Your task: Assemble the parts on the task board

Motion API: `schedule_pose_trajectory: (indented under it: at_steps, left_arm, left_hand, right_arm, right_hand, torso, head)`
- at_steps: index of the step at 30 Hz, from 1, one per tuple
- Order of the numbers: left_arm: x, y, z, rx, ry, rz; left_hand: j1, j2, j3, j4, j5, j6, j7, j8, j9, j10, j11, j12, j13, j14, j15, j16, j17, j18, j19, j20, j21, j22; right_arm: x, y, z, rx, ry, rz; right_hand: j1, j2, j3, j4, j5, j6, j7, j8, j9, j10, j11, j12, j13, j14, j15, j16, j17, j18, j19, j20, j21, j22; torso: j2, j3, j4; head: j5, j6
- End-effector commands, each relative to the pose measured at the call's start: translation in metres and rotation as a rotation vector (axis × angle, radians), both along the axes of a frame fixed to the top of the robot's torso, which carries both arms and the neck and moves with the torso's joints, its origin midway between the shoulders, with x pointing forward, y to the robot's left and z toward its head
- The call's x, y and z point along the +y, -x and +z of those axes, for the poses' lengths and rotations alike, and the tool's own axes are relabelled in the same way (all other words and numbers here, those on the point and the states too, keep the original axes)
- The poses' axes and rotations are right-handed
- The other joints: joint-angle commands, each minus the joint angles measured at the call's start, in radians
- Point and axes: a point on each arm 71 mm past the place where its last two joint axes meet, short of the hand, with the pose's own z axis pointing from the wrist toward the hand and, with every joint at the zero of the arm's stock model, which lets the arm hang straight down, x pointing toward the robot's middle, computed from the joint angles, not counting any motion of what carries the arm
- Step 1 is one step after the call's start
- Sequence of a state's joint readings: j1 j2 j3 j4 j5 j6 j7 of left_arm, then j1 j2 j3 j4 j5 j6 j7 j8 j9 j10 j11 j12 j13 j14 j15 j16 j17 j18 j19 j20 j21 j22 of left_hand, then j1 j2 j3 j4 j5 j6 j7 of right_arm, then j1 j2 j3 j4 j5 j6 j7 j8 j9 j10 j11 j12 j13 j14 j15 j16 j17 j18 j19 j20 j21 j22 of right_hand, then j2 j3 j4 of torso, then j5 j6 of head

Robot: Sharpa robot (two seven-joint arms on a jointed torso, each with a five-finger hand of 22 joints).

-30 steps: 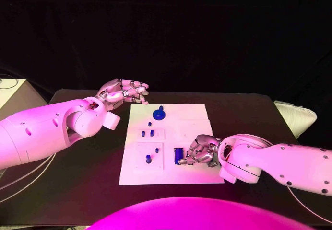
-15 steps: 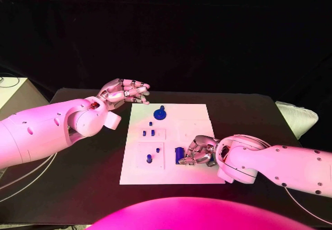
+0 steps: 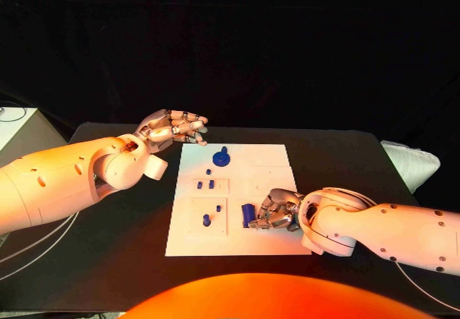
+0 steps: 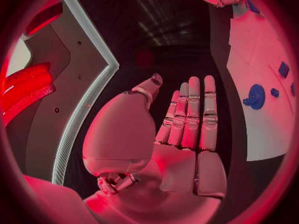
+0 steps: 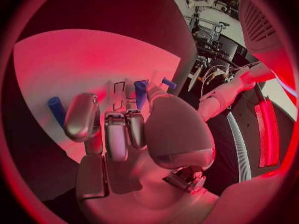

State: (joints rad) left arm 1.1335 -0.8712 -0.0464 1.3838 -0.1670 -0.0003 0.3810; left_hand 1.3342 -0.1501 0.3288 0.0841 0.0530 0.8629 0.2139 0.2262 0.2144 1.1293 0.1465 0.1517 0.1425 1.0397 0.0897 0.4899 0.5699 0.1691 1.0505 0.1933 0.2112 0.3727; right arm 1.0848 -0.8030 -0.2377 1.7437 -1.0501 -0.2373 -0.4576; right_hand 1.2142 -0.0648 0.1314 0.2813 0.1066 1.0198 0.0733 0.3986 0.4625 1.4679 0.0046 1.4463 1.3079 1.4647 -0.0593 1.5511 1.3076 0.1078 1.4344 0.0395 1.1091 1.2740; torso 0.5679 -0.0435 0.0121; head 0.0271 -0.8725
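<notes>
Parts only partly assembled, by look of it. Right hand (image 3: 276, 211) curled over task board (image 3: 264, 159), fingers at blue block (image 3: 247, 213) lying on its side; actual grip, cannot tell. Beyond it, small pegs (image 3: 205, 184) seated, blue disc (image 3: 221, 158) farther. Left hand (image 3: 173, 127) off board, flat, holding nothing.

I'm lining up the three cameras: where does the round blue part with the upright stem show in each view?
Head view: the round blue part stands at the far end of the task board, near the left hand.
Left wrist view: the same part sits on the board beyond the fingers.
Right wrist view: I cannot pick it out.
Shared landmark: the white board.
</notes>
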Motion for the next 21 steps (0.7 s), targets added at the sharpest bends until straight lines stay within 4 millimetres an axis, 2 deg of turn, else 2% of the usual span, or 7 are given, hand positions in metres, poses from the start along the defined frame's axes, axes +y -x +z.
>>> schedule_pose_trajectory:
  at_steps: [1, 6, 10, 21]
  left_arm:
    - [-0.0022, 0.0008, 0.0008, 0.001, 0.010, -0.024]
    - [-0.0016, 0.0009, 0.0006, 0.002, 0.009, -0.025]
    - [-0.0014, 0.0009, 0.0005, 0.006, 0.011, -0.025]
    - [-0.0005, 0.0008, 0.0003, 0.009, 0.011, -0.023]
  left_hand:
    - [0.008, -0.001, 0.006, 0.001, -0.003, -0.003, 0.003, 0.007, 0.000, -0.005, 0.000, 0.006, 0.001, -0.005, -0.001, 0.007, 0.000, 0.012, 0.003, 0.003, 0.005, 0.001]
    - [0.009, -0.002, 0.007, 0.000, -0.003, -0.004, 0.003, 0.007, 0.000, -0.005, 0.000, 0.007, 0.001, -0.006, -0.001, 0.007, 0.000, 0.012, 0.005, 0.002, 0.006, 0.002]
    - [0.009, -0.002, 0.007, 0.000, -0.003, -0.004, 0.003, 0.007, 0.000, -0.005, 0.000, 0.007, 0.001, -0.006, -0.001, 0.007, 0.000, 0.012, 0.005, 0.002, 0.006, 0.002]
    - [0.010, -0.002, 0.008, 0.000, -0.003, -0.004, 0.003, 0.007, 0.000, -0.006, 0.000, 0.008, 0.001, -0.006, -0.001, 0.008, 0.000, 0.012, 0.005, 0.002, 0.007, 0.002]
  right_arm:
    - [0.0038, 0.0022, 0.0008, -0.028, 0.020, 0.066]
    - [0.0042, 0.0019, 0.0014, -0.062, 0.042, 0.097]
    - [0.0037, 0.0017, 0.0021, -0.079, 0.047, 0.103]
    - [-0.0053, 0.0028, 0.0077, -0.123, 0.009, 0.076]
  right_hand:
    - [0.003, -0.025, -0.008, -0.001, 0.003, 0.002, -0.001, 0.002, -0.002, 0.036, -0.007, -0.002, 0.175, 0.098, -0.007, 0.004, 0.226, -0.018, 0.001, 0.001, -0.012, -0.006]
    - [0.005, -0.057, -0.021, -0.001, -0.018, 0.000, 0.002, 0.003, -0.004, 0.032, -0.005, -0.009, 0.171, 0.096, -0.005, 0.002, 0.221, -0.016, -0.005, 0.003, -0.026, -0.013]
    - [0.005, -0.077, -0.033, 0.002, -0.037, -0.001, 0.002, 0.005, -0.004, 0.030, -0.004, -0.012, 0.170, 0.096, -0.004, 0.002, 0.220, -0.015, -0.006, 0.004, -0.031, -0.014]
    - [0.005, -0.085, -0.039, 0.004, -0.045, -0.001, 0.002, 0.006, -0.004, 0.030, -0.003, -0.011, 0.171, 0.096, -0.004, 0.002, 0.221, -0.016, -0.005, 0.004, -0.028, -0.012]
  torso:
    - [0.000, 0.0011, 0.0004]
    - [0.000, -0.0003, 0.0000]
    - [0.000, 0.0003, -0.0001]
    - [0.000, 0.0014, 0.0000]
  head:
    - [0.000, 0.000]
    - [0.001, 0.000]
    - [-0.001, 0.000]
    - [0.003, 0.000]
